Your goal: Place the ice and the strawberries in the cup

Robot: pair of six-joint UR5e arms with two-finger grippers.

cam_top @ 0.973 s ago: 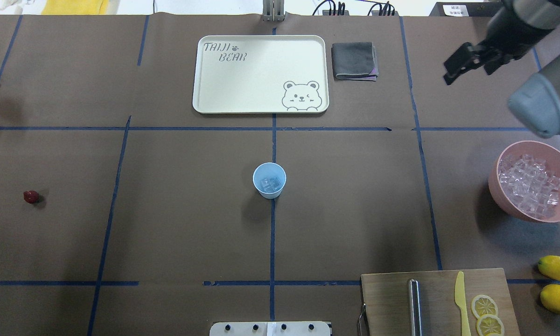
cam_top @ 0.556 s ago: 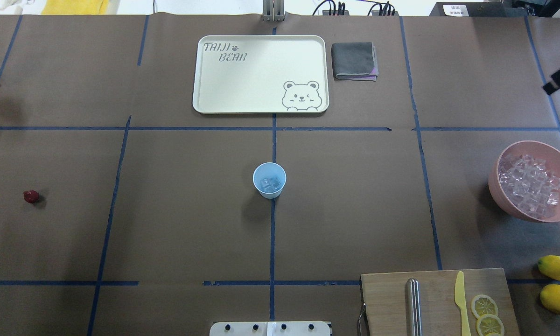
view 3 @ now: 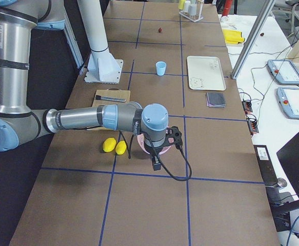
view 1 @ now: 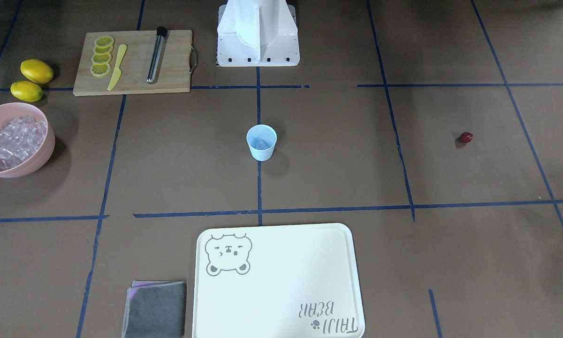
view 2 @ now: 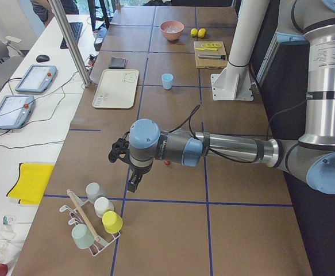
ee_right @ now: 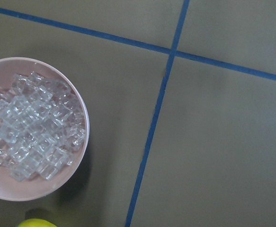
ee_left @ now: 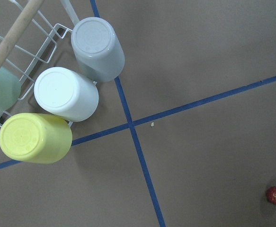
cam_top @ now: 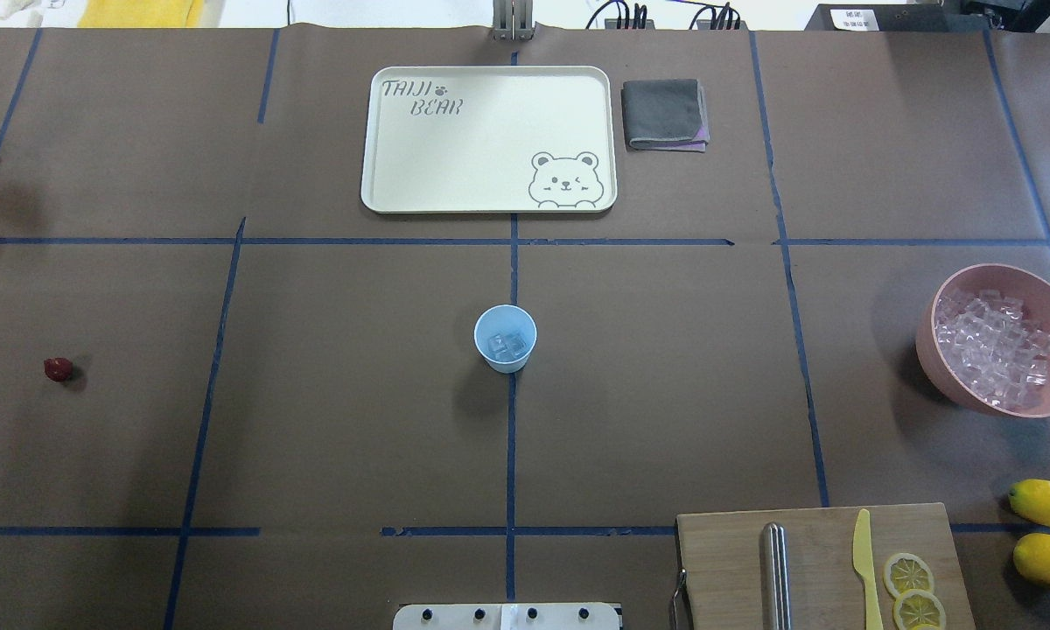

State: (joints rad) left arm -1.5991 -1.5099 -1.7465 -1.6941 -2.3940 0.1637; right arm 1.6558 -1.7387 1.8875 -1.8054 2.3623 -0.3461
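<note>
The pale blue cup (cam_top: 505, 339) stands at the table's middle with a few ice cubes (cam_top: 507, 345) inside; it also shows in the front view (view 1: 261, 142). More ice (cam_top: 993, 350) fills the pink bowl (cam_top: 932, 350) at the right edge, seen below the right wrist camera (ee_right: 33, 132). The strawberry (cam_top: 58, 368) lies alone at the far left and shows in the left wrist view (ee_left: 275, 195). The left gripper (view 2: 131, 183) hangs near the strawberry, and the right gripper (view 3: 156, 163) hangs by the bowl. Both show only in side views, so I cannot tell if they are open or shut.
A cream bear tray (cam_top: 488, 79) and a folded grey cloth (cam_top: 665, 114) lie at the back. A cutting board (cam_top: 726, 560) holds a knife, a metal rod and lemon slices. Two lemons (cam_top: 1046, 503) lie beside it. A cup rack (ee_left: 57, 94) stands at the left end.
The right arm has drawn back to the right and left the overhead view. The cup, strawberry and bowl have not moved.
</note>
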